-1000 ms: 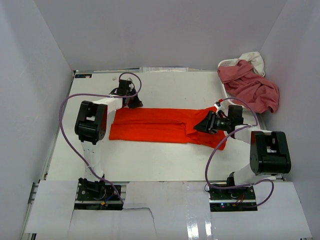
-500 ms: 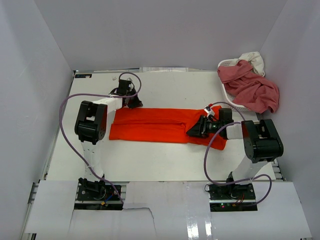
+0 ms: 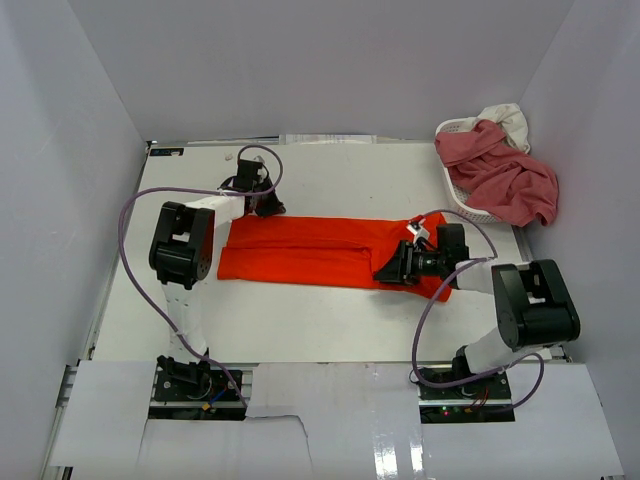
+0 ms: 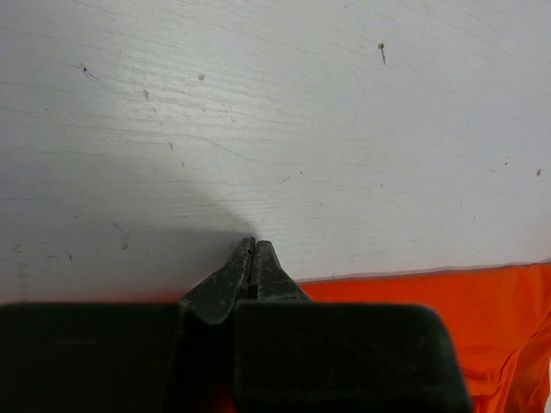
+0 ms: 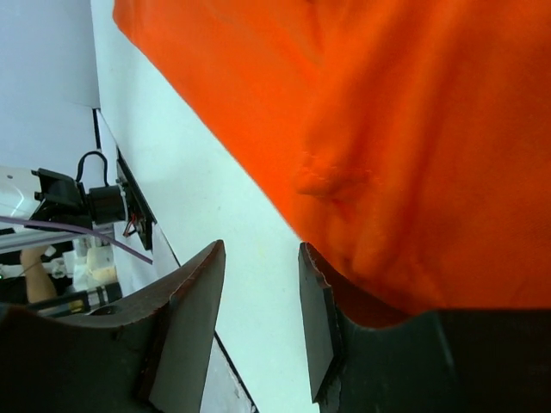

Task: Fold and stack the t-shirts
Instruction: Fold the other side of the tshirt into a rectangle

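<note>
Orange-red t-shirt [image 3: 310, 255]: short-sleeved, folded lengthwise into a long band, lying flat on the white table [image 3: 300, 325] and running left to right, with a crease along its middle; its left end is squared off, its right end is bunched and uneven. Left gripper [image 3: 268, 207]: at the shirt's far left corner, jaws pressed fully together with the tips on the table at the cloth's far edge; whether any cloth is pinched between them cannot be told. Right gripper [image 3: 387, 272]: low over the shirt's right end at its near edge, fingers [image 5: 194, 318] standing partly apart with bare table showing in the gap and nothing held; the orange hem lies just beside one finger. Rose-pink t-shirt [image 3: 505, 180]: well apart from the orange shirt, beyond its right end, crumpled and spilling over the side of a white perforated basket [image 3: 452, 128]. Cream-white t-shirt [image 3: 510, 118]: bunched behind the pink one at the basket's far side. Purple cable [image 3: 125, 225]: looped along the arm to the left of the orange shirt; a like loop hangs at the arm near its right end. Plain pale walls [image 3: 330, 70]: enclosing the table on the left, far and right sides.
</note>
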### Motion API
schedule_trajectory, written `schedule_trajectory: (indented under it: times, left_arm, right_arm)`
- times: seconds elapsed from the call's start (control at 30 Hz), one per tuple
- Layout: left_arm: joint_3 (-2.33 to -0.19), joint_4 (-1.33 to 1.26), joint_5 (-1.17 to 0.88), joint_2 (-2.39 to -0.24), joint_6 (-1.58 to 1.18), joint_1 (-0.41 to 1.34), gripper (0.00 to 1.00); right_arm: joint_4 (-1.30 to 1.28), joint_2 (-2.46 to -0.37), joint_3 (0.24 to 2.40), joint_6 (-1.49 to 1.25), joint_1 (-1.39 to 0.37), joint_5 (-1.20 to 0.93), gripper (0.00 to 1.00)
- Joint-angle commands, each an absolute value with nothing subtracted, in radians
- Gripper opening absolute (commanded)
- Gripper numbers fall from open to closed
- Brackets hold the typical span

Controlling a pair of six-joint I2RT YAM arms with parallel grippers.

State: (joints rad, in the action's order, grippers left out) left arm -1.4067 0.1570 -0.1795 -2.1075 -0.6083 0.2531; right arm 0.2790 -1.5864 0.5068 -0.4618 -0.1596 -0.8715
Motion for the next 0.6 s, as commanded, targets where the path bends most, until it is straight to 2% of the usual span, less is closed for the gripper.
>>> schedule_trajectory:
  times: [0.0, 0.23, 0.3, 0.37, 0.57]
  left_arm:
    - [-1.384, 0.160, -0.161, -2.042, -0.591, 0.264, 0.02]
    - [-1.233, 0.078, -0.068, -1.896, -0.604, 0.271, 0.04]
    - [-1.192, 0.064, -0.045, -1.859, -0.603, 0.272, 0.04]
    - [-1.158, 0.055, -0.020, -1.806, -0.598, 0.273, 0.05]
    - [-1.160, 0.096, 0.066, -1.781, -0.574, 0.281, 0.05]
  right_arm:
    - [0.158, -1.441, 0.563, -0.397, -0.167, -0.825, 0.46]
    - [-0.228, -1.168, 0.704, -0.285, -0.189, -0.539, 0.47]
    - [-0.290, -1.141, 0.725, -0.256, -0.192, -0.453, 0.39]
    - [-0.360, -1.137, 0.745, -0.244, -0.195, -0.338, 0.08]
    - [-0.374, -1.172, 0.710, -0.250, -0.201, -0.226, 0.08]
